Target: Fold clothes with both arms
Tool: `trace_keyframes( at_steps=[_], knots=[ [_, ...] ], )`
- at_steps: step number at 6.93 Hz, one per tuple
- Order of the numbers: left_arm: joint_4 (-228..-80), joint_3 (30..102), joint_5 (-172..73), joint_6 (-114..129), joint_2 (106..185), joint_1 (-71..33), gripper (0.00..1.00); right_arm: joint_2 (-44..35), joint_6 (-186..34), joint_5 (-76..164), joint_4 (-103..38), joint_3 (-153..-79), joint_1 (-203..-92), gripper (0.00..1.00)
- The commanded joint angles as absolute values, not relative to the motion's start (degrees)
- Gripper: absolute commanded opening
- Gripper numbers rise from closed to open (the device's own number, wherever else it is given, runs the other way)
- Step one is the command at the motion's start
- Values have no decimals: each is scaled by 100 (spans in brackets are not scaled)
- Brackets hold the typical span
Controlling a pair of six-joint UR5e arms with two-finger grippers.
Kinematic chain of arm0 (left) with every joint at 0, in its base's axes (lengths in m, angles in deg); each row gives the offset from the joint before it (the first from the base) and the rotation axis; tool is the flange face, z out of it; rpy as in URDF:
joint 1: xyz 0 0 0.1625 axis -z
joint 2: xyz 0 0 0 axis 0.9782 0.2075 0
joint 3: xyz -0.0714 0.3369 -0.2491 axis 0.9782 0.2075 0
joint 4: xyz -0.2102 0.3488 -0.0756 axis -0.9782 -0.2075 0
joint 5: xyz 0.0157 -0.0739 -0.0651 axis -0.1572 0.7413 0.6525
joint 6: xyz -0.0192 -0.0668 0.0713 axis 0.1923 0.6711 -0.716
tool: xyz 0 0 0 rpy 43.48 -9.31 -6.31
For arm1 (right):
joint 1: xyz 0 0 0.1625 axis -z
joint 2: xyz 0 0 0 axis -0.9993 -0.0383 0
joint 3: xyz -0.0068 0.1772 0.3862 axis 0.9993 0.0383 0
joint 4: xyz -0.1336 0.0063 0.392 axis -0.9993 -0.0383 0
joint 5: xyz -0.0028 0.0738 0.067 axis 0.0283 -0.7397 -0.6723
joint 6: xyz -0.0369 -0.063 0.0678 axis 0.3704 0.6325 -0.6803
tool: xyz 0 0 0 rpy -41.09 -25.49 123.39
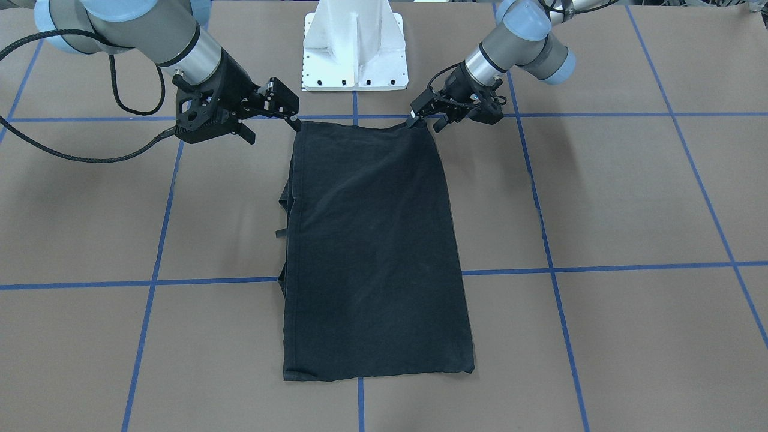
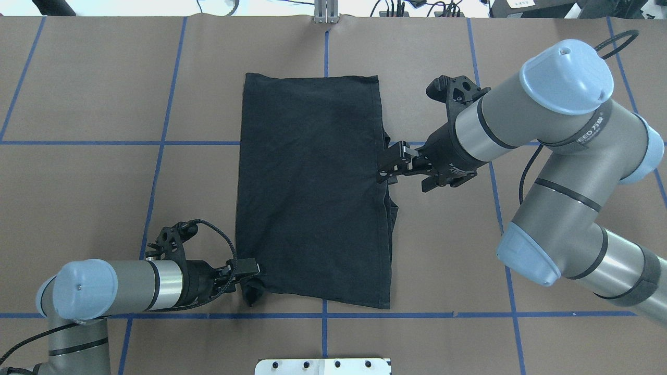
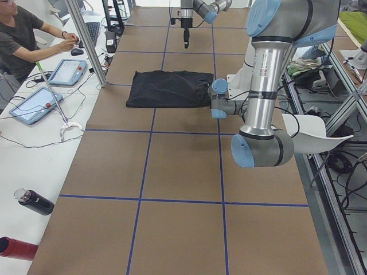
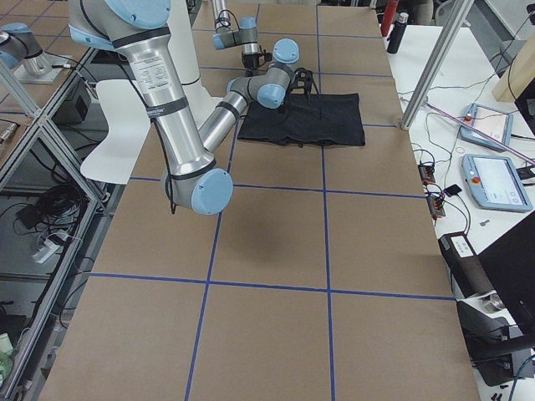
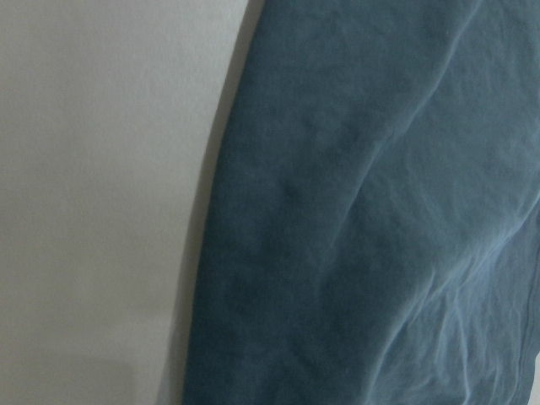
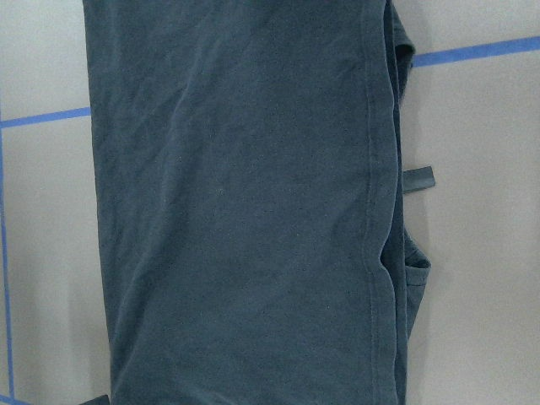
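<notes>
The black T-shirt (image 1: 372,240) lies folded into a long rectangle on the brown table, plain side up, its print hidden. A sleeve edge sticks out along its right side (image 2: 392,219). My left gripper (image 2: 254,271) is low at the shirt's near left corner and open at bunched fabric there; it also shows in the front view (image 1: 414,123). The left wrist view shows close fabric (image 5: 363,211) beside bare table. My right gripper (image 2: 383,175) hangs raised over the shirt's right edge, fingers wide open, holding nothing. The right wrist view looks down on the shirt (image 6: 245,211).
The white pedestal base (image 1: 355,48) stands just off the shirt's near edge. Blue tape lines (image 1: 153,282) grid the table. An operator (image 3: 28,34) with tablets sits beside the table, and bottles (image 3: 34,201) lie on the side bench.
</notes>
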State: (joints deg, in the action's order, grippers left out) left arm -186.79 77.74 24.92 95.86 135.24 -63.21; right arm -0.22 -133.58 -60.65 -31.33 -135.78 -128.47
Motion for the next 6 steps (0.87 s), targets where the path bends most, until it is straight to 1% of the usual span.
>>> trace_keyframes(
  at_steps=[1,6],
  knots=[
    [-18503,7755,2491,9586,13685,-6379,94,-40,-13368,-6075,-3133,-13611,-12859,100],
    [-18484,7720,2500,9586,13625,-6423,94,-31,-13368,-6084,-3141,-13602,-12859,100]
  ],
)
